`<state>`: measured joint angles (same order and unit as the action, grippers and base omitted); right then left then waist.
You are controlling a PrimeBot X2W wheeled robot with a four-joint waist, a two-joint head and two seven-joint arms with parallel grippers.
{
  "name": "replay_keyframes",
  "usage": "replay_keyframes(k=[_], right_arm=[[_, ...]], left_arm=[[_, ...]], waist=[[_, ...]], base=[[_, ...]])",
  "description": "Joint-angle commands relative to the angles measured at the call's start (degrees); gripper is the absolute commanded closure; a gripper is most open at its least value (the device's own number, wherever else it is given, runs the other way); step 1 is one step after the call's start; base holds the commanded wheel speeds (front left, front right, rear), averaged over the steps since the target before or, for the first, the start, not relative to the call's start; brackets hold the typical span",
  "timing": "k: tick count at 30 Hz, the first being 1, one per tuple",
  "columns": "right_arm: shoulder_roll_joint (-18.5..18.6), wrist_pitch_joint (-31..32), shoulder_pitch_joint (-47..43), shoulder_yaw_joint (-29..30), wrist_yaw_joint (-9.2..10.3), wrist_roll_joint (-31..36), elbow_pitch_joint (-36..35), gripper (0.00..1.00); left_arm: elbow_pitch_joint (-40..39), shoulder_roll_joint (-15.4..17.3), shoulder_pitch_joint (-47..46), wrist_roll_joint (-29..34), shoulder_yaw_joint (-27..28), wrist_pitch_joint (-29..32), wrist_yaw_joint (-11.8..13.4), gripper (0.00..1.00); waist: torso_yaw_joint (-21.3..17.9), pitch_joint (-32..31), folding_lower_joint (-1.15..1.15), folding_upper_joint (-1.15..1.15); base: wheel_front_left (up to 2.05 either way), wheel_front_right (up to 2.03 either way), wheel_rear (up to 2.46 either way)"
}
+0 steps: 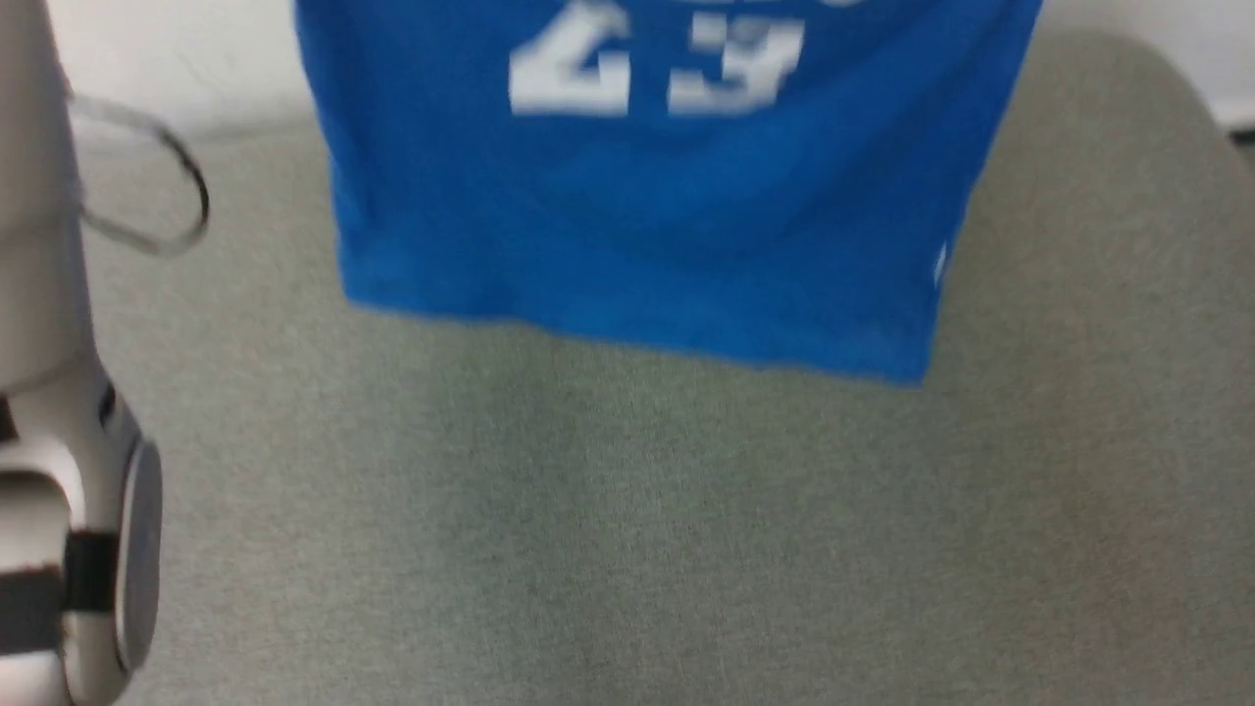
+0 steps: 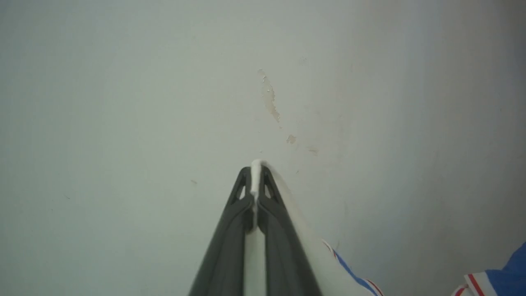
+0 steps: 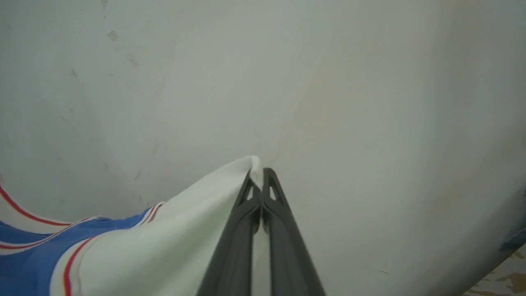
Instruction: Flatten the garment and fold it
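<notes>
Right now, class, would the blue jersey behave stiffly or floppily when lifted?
Probably floppy: the jersey hangs limp over the grey surface. Likely light: the left pincer and right pincer carry it by thin pinches of sleeve.

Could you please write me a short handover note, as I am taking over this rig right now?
Left end effector: shut on white sleeve fabric of the bright blue jersey-style T-shirt with white numbers.
Right end effector: shut on the other white sleeve end.
Shirt: held up by both, its body hanging spread above the grey-green cloth-covered surface; the blur hides whether the hem touches it.
Done: lifted and spread out.
To do: lay it flat, then fold; no fold shows yet.
</notes>
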<state>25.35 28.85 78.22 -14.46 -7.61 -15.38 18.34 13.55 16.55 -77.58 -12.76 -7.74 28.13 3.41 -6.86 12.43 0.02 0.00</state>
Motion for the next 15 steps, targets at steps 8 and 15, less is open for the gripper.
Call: replay_keyframes(k=[8, 15], right_arm=[[-2.5, -9.0, 16.6, -0.8, 0.12, 7.0, 9.3, 1.00], [-0.1, -16.7, 24.1, -5.1, 0.12, 10.4, 15.4, 1.00]], left_arm=[[6.3, -3.2, -14.0, 3.7, -0.7, -12.1, 4.1, 1.00], [10.0, -1.7, -19.2, 4.6, 0.7, -22.5, 5.1, 1.00]], waist=[[0.6, 18.8, -0.02, 0.00], [2.6, 23.5, -0.02, 0.00]], base=[[0.00, 0.00, 0.00], [0.00, 0.00, 0.00]])
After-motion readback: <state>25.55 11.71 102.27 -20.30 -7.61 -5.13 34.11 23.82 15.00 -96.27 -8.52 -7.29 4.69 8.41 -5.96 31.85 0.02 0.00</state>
